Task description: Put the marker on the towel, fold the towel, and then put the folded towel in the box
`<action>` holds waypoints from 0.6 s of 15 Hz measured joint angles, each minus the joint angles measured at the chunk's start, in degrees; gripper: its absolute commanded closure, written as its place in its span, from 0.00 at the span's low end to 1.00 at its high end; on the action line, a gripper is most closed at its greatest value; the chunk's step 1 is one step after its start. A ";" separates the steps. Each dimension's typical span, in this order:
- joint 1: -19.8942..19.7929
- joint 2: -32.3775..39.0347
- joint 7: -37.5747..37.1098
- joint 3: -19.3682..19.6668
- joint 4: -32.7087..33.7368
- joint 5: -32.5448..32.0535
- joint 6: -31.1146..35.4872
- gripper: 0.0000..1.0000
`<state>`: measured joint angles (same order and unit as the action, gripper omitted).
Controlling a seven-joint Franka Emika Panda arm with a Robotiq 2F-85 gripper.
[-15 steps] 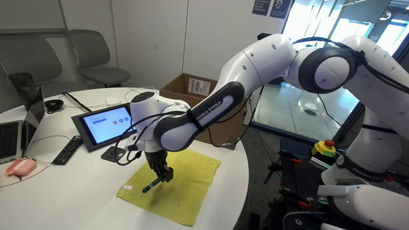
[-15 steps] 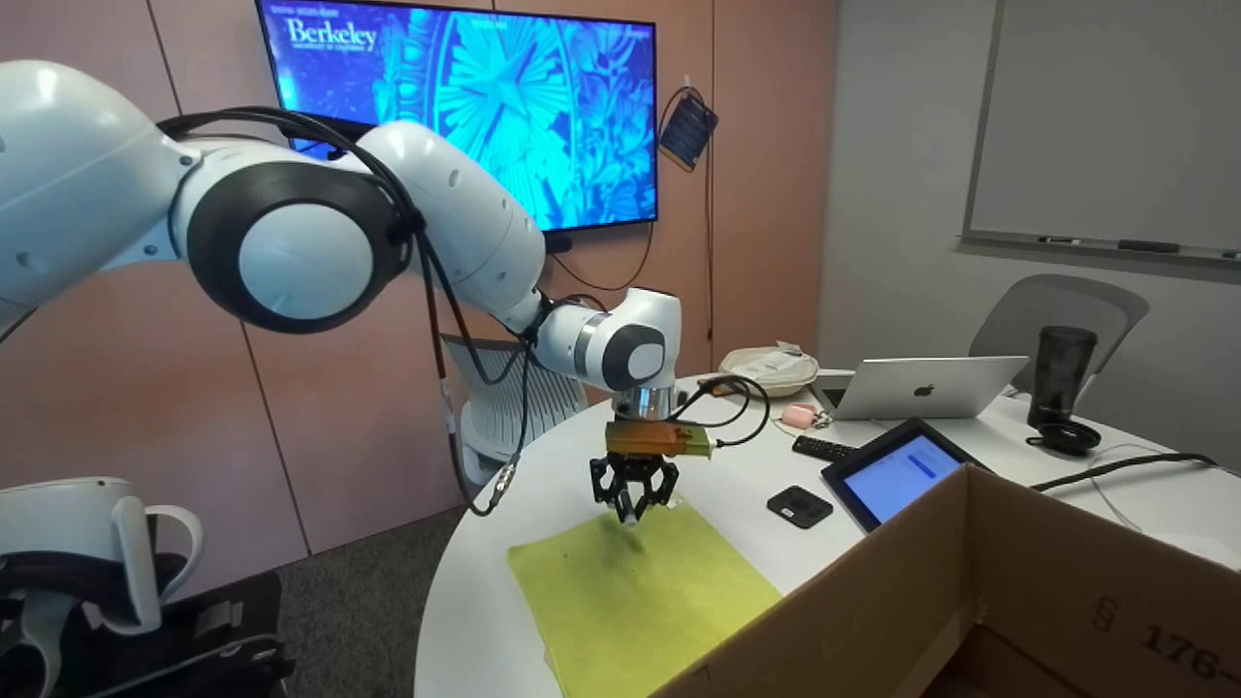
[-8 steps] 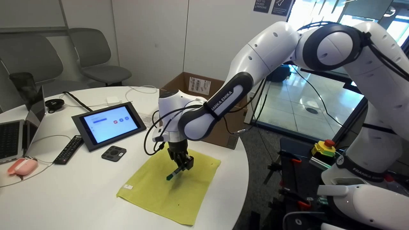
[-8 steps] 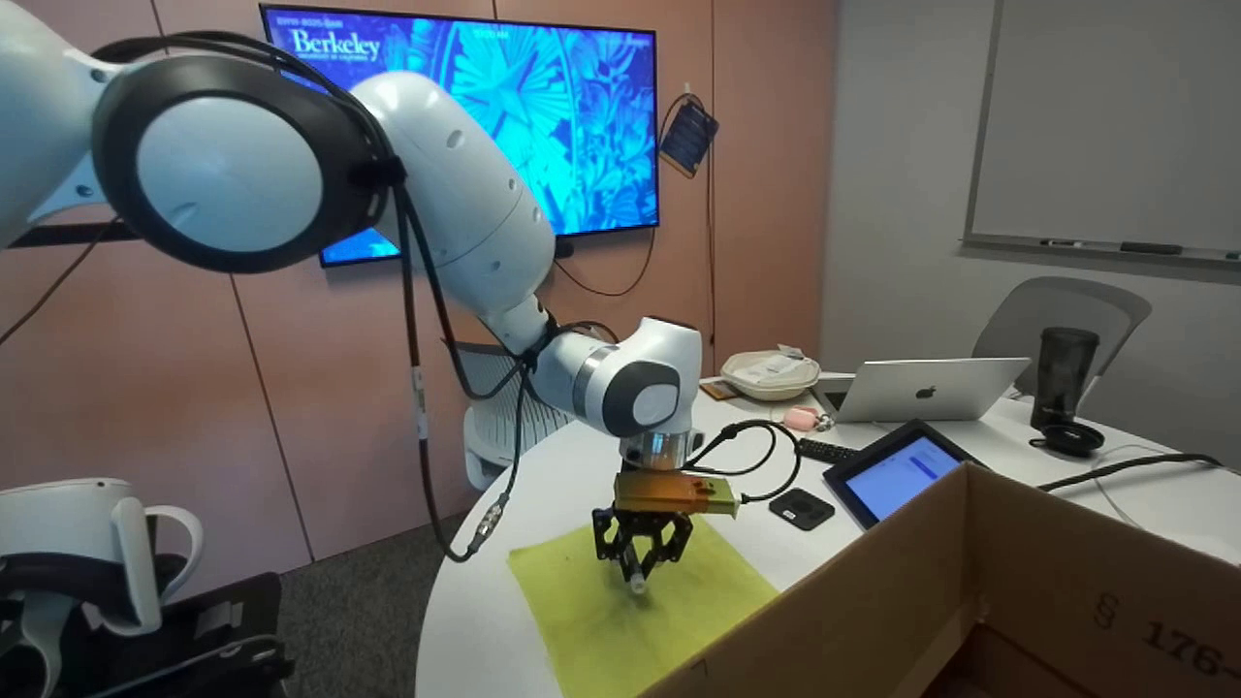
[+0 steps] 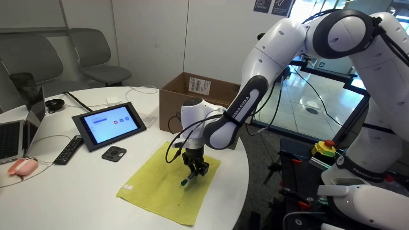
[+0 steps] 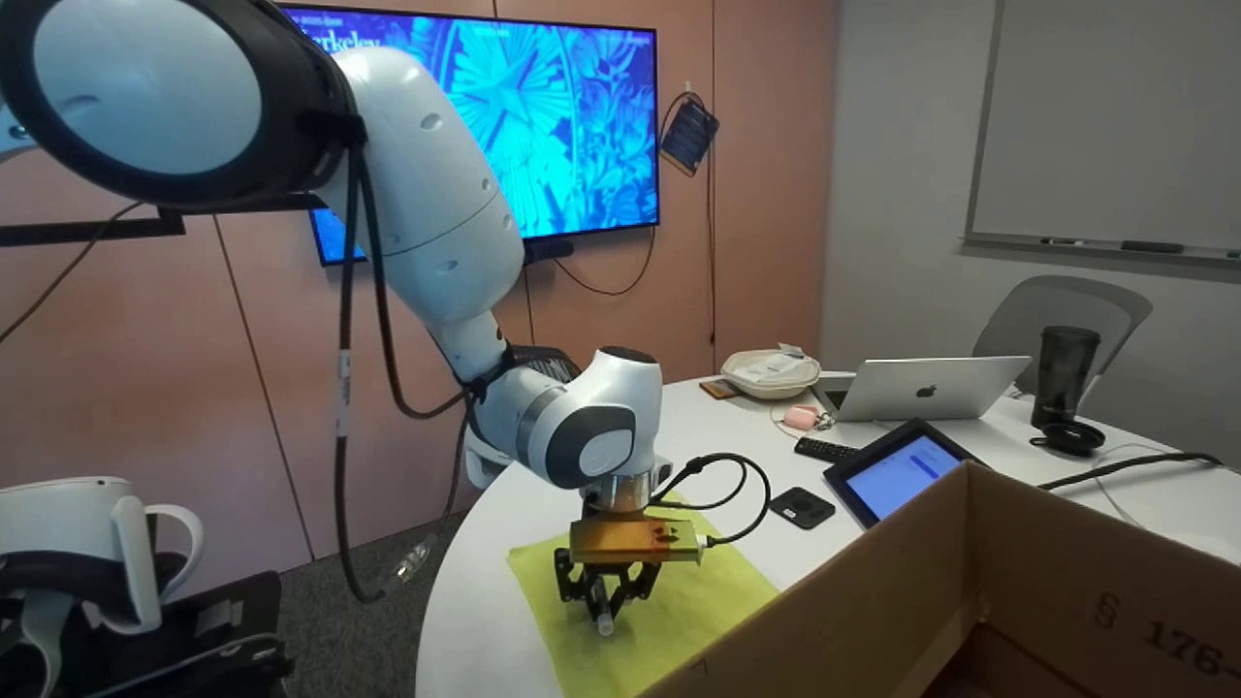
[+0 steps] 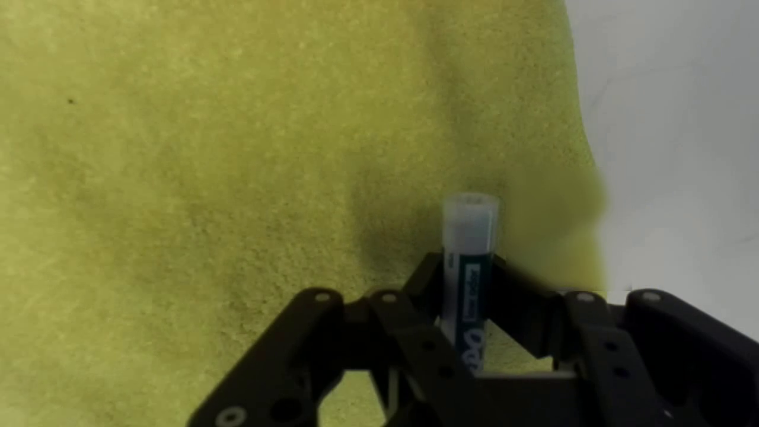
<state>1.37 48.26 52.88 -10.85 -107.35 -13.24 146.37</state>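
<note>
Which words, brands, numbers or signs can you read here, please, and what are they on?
"low odor": marker, rest unclear
"FRANKA EMIKA": robot arm
"erkeley": wall screen, start hidden
"§ 176-": box
"NOT TO EXCEED … PERSONS": wall sign, number unclear
Apple logo: laptop
Too small or blurred: shipping label, tablet text, neighbouring sign.

In an exterior view I look down at a slant across the round white table (image 5: 73,195), with the flat yellow cloth towel (image 5: 159,193) near me and the open brown cardboard box (image 5: 171,108) farther off. In an exterior view I look over that box at close range, toward the wide blue-lit wall screen (image 6: 553,126). Both exterior views share table, towel and box, facing roughly opposite ways. The wrist view looks steeply down, close over towel and table, with the black two-fingered gripper (image 7: 466,276) at its lower edge
</note>
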 measured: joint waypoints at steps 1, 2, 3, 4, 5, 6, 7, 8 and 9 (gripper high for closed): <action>0.00 -0.32 0.00 -0.07 -1.05 0.00 1.24 0.94; 0.00 -0.55 0.02 -0.14 -1.81 0.00 2.18 0.94; 0.00 -0.69 0.02 -0.23 -2.29 0.00 2.97 0.94; 0.00 -0.76 0.02 -0.29 -2.62 -0.01 3.77 0.94; 0.00 -0.78 0.04 -0.35 -2.71 -0.02 4.26 0.94; 0.00 -0.79 0.08 -0.41 -2.71 -0.04 4.75 0.94; 0.04 -0.81 0.09 -0.44 -2.68 -0.12 5.12 0.94; 0.09 -0.81 0.12 -0.44 -2.63 -0.27 5.47 0.94; 0.16 -0.81 0.14 -0.44 -2.52 -0.56 5.67 0.94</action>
<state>1.53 47.45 53.01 -11.29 -109.87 -13.80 152.04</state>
